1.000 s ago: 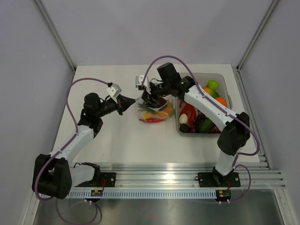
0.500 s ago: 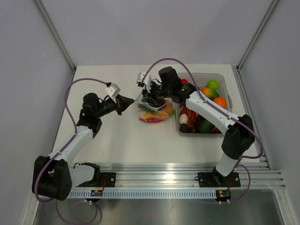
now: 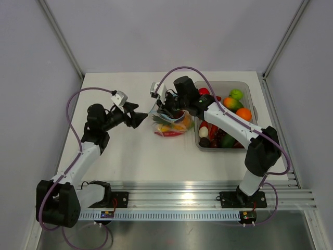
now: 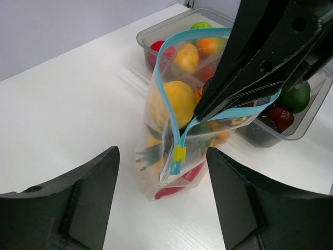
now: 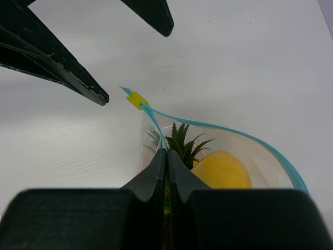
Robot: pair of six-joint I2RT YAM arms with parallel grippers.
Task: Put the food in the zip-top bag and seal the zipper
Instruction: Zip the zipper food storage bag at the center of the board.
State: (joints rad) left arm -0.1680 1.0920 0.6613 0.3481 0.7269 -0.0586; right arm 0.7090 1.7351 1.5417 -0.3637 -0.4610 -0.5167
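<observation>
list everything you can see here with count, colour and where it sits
zip-top bag: one, clear, held upright on the table left of the tub, mouth partly open
zipper: one, light blue, along the bag's mouth
yellow tab: one, at the zipper's end
food: many pieces, yellow, orange, red, green; some in the bag, more in the tub
tub: one, clear, table's right side
table: one, white
left gripper: black, open, left of the bag, not touching
right gripper: black, shut on the zipper

You find no text, brand, number or sign that can be read in any view. The small dark tags (image 3: 108,213) on the rail (image 3: 171,200) show orange marks, too small for you to make out
</observation>
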